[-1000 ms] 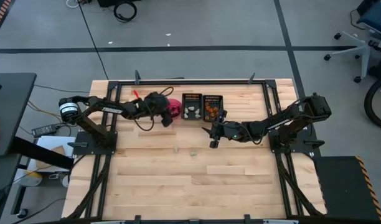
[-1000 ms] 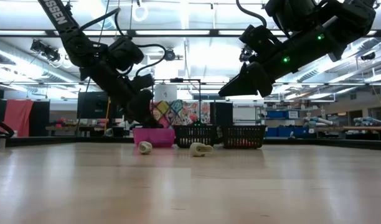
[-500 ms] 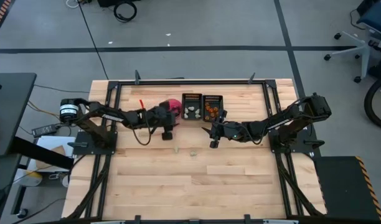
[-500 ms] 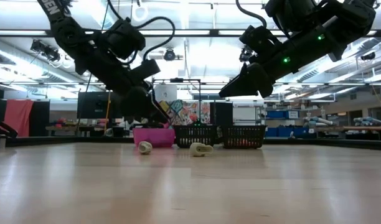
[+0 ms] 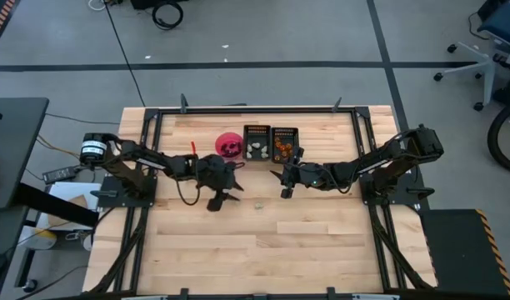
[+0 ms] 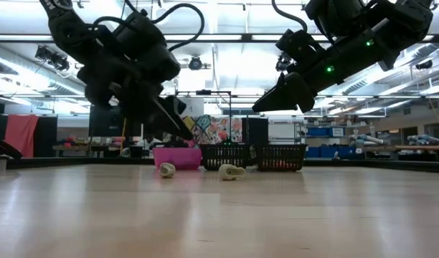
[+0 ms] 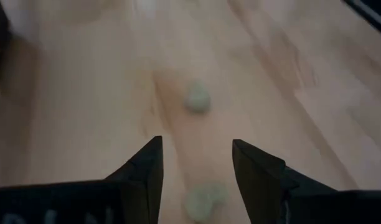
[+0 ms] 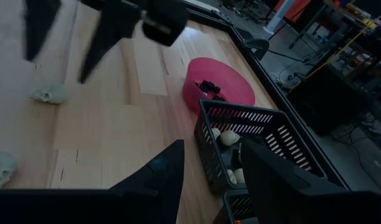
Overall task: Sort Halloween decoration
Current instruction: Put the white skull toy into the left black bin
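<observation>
Two pale greenish-white pieces [image 6: 167,170] [image 6: 230,171] are lying loose on the table, near the one pink bowl [image 5: 230,144]. Two black trays [image 5: 257,142] [image 5: 284,142] are sitting beside that bowl. Two arms are showing.

Robotics lab — framed workbench [image 5: 322,242], shelving [image 6: 334,132]

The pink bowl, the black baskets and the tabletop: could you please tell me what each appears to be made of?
The pink bowl looks like smooth moulded plastic: uniform colour, thin even rim, soft sheen. The black baskets seem to be plastic or coated wire; their walls are a fine open lattice, and the finish is matte. The tabletop looks like pale wood planks joined in strips, with visible grain and seams.
</observation>
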`<state>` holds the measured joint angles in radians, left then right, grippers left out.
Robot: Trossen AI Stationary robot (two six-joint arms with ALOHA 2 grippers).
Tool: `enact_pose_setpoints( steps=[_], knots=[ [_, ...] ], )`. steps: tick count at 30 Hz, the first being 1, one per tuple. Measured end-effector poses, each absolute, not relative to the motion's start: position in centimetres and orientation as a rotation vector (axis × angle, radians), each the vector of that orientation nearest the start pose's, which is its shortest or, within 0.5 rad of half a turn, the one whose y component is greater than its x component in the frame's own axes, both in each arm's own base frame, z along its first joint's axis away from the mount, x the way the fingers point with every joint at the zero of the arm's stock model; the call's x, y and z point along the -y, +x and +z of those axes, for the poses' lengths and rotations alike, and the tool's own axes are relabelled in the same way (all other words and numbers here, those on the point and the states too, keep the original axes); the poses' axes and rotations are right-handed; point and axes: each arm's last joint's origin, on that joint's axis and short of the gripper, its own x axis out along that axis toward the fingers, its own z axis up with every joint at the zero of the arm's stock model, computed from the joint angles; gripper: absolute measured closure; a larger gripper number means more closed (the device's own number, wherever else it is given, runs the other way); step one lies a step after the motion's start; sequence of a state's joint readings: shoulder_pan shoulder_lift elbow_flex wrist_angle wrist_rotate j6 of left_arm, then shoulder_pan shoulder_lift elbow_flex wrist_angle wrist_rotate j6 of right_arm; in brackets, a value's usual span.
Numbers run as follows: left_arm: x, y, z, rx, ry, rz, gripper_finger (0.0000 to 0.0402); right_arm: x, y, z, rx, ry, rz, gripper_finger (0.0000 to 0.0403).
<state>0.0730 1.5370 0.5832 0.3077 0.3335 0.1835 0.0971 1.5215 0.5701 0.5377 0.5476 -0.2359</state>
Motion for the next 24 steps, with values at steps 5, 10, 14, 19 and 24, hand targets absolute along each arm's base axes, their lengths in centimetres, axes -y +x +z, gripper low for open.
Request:
enact_pose_setpoints(
  steps=[5, 10, 14, 19, 24],
  knots=[
    [-0.1, 28.1, 13.1, -0.646, 0.056, -0.348, 0.0242, -1.2, 28.3, 16.6, -0.441, -0.359, -0.397, 0.0241],
    [0.4, 28.6, 11.3, -0.674, 0.085, -0.371, 0.0242, -1.2, 28.3, 16.6, -0.44, -0.359, -0.397, 0.0241],
    [0.3, 28.6, 10.3, -0.707, 0.123, -0.354, 0.0242, -1.2, 28.3, 16.6, -0.44, -0.359, -0.397, 0.0241],
    [0.2, 28.6, 10.2, -0.713, 0.161, -0.354, 0.0242, -1.2, 28.3, 16.6, -0.44, -0.359, -0.397, 0.0241],
    [0.2, 28.4, 10.1, -0.733, 0.199, -0.371, 0.0253, -1.2, 28.3, 16.6, -0.44, -0.359, -0.397, 0.0241]
  ],
)
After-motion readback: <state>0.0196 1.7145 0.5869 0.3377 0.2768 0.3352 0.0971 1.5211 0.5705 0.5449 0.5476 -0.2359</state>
